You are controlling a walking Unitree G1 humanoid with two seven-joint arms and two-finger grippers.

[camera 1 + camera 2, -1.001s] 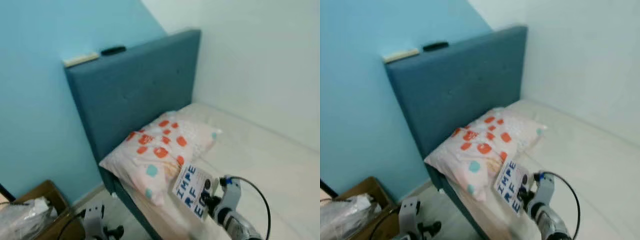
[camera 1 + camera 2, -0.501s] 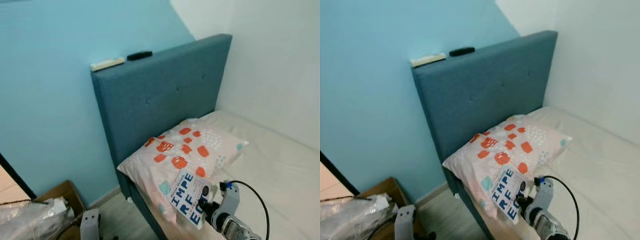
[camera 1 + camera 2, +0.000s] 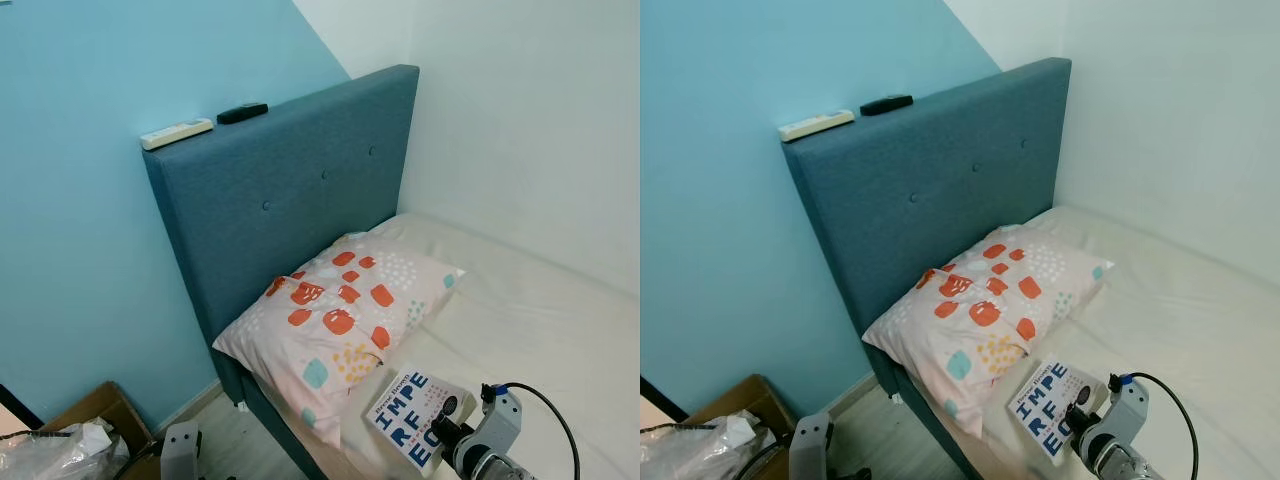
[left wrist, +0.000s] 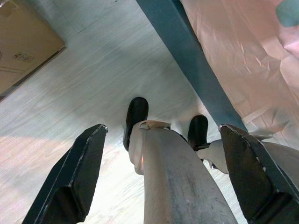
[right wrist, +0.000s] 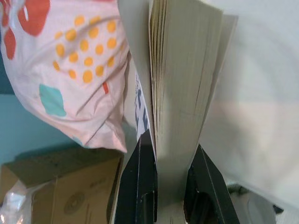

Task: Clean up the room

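— Book in the right gripper, fingers pinched on its lower edge, over the mattress just beside the pillow.

— Risk?

— Thin grip; pages could splay and it may slip.

— Left gripper?

— Spread wide, empty, hanging over the floor by the bed frame.

— Obstacles?

— Cardboard box near the headboard; two remotes on the headboard's top.

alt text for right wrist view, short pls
The right gripper clamps a book by its lower edge, page block facing the camera. Behind it lie a spotted pillow and white mattress, with a cardboard box below.
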